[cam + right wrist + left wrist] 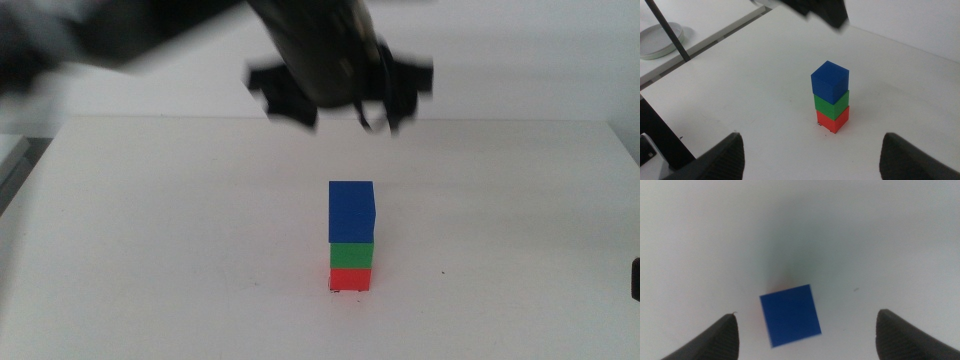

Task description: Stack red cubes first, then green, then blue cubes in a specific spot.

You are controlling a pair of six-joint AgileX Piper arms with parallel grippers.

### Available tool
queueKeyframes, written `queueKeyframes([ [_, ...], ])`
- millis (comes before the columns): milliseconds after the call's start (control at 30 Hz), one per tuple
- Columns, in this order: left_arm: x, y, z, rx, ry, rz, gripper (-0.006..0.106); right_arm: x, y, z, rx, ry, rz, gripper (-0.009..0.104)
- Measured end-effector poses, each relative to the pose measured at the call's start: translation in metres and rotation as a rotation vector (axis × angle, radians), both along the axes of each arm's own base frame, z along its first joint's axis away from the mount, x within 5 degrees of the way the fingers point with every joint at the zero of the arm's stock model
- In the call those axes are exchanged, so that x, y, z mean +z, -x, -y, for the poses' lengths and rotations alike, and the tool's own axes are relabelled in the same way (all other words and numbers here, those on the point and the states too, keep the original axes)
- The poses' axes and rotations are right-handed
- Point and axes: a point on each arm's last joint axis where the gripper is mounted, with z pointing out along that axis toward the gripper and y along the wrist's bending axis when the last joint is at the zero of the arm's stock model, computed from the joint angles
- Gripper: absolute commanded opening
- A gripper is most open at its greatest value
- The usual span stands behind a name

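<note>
A: Where are the three cubes sitting?

B: They are standing as one upright tower on the white tabletop (150, 230). The small matte bright-red cube (350, 279) is resting at the bottom, the small matte green cube (352, 255) is sitting on it, and the small matte deep-blue cube (351, 211) is lying on top, turned very slightly off square with the green one.

A: Is the marked spot showing?

B: Only a few small dark scuffs (345, 291) are peeking out at the foot of the red cube; the tower is covering the rest.

A: What is the left gripper (340, 95) doing?

B: It is hanging blurred in the air above the tower, touching nothing. In the left wrist view its two dark jaws are standing wide apart with the blue cube's top face between them, well clear of both.

A: And the right gripper (810, 152)?

B: It is waiting off to the side, looking at the tower from a distance. Its dark jaws are also spread wide and are gripping nothing.
</note>
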Motion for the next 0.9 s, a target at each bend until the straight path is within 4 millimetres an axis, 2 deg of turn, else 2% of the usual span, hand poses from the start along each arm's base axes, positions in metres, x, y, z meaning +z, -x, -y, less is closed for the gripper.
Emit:
queueKeyframes([
  [67, 0.033, 0.015, -0.018, -0.066, 0.006, 0.102, 0.094, 0.000, 0.000, 0.000, 0.000, 0.000, 0.000, 0.085],
  [167, 0.070, 0.036, -0.045, -0.147, -0.023, 0.253, 0.094, 0.000, 0.000, 0.000, 0.000, 0.000, 0.000, 0.085],
  [300, 0.111, 0.066, -0.085, -0.221, -0.082, 0.436, 0.094, 0.000, 0.000, 0.000, 0.000, 0.000, 0.000, 0.085],
  [367, 0.124, 0.082, -0.110, -0.226, -0.097, 0.499, 0.094, 0.000, 0.000, 0.000, 0.000, 0.000, 0.000, 0.085],
  [467, 0.130, 0.104, -0.149, -0.189, -0.121, 0.547, 0.094, 0.000, 0.000, 0.000, 0.000, 0.000, 0.000, 0.085],
  [600, 0.124, 0.134, -0.203, -0.052, -0.137, 0.562, 0.094, 0.000, 0.000, 0.000, 0.000, 0.000, 0.000, 0.085],
  [667, 0.118, 0.157, -0.228, 0.019, -0.156, 0.571, 0.094, 0.000, 0.000, 0.000, 0.000, 0.000, 0.000, 0.085],
  [767, 0.110, 0.192, -0.253, 0.116, -0.173, 0.600, 0.094, 0.000, 0.000, 0.000, 0.000, 0.000, 0.000, 0.085],
  [900, 0.107, 0.225, -0.263, 0.196, -0.160, 0.645, 0.094, 0.000, 0.000, 0.000, 0.000, 0.000, 0.000, 0.085],
])
